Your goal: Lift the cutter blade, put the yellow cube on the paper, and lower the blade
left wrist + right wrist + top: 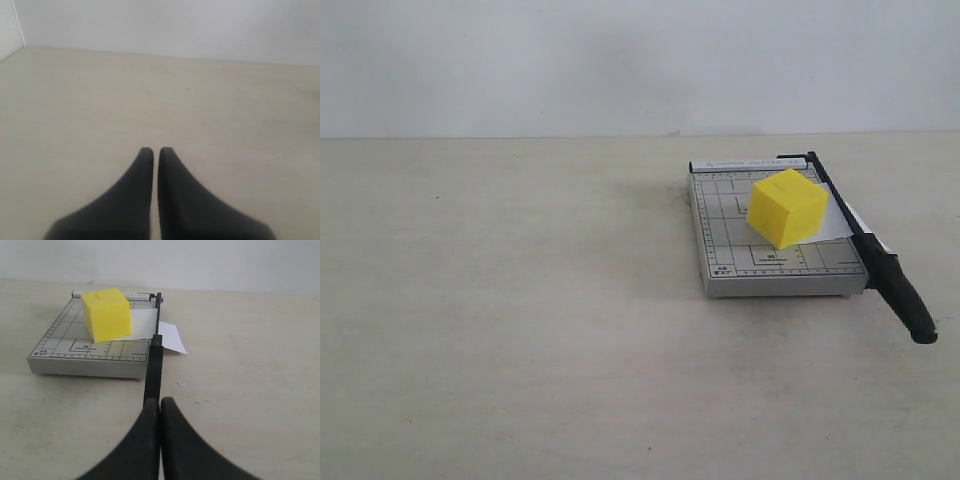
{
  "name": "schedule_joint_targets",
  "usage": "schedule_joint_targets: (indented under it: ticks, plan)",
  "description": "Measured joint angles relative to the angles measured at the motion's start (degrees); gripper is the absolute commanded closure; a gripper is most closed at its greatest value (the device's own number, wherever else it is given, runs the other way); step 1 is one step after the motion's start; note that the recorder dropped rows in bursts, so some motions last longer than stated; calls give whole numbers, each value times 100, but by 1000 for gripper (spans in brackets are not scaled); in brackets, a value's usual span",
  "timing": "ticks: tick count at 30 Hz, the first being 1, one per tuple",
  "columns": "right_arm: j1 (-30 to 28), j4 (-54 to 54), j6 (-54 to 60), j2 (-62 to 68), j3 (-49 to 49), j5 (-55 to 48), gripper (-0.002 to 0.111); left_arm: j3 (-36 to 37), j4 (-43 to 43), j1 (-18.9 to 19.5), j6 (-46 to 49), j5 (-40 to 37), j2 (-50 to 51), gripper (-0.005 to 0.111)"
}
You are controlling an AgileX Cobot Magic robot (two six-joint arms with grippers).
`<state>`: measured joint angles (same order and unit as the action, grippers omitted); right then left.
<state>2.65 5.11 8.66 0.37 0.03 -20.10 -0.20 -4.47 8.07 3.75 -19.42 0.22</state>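
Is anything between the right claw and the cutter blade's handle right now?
Nothing visible does. The cutter blade lies lowered, its handle end pointing straight at the shut right claw. The yellow cube sits on the paper to one side of the blade, off that line.

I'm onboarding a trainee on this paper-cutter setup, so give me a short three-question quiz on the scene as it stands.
1. True or false: the cutter blade stands raised.
2. The yellow cube rests on: A the bare table; B the grey board; C the blade's handle.
3. Fill in: the left claw and the right claw are both ___ (open/shut).
Key: 1 false; 2 B; 3 shut.
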Motion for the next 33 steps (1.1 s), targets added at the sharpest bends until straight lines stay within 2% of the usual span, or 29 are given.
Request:
schedule_joint_targets:
  ticks: [33]
  plan:
    - [-9, 74, 0, -10, 0, -10, 109, 0, 271, 0, 74, -111, 0, 102]
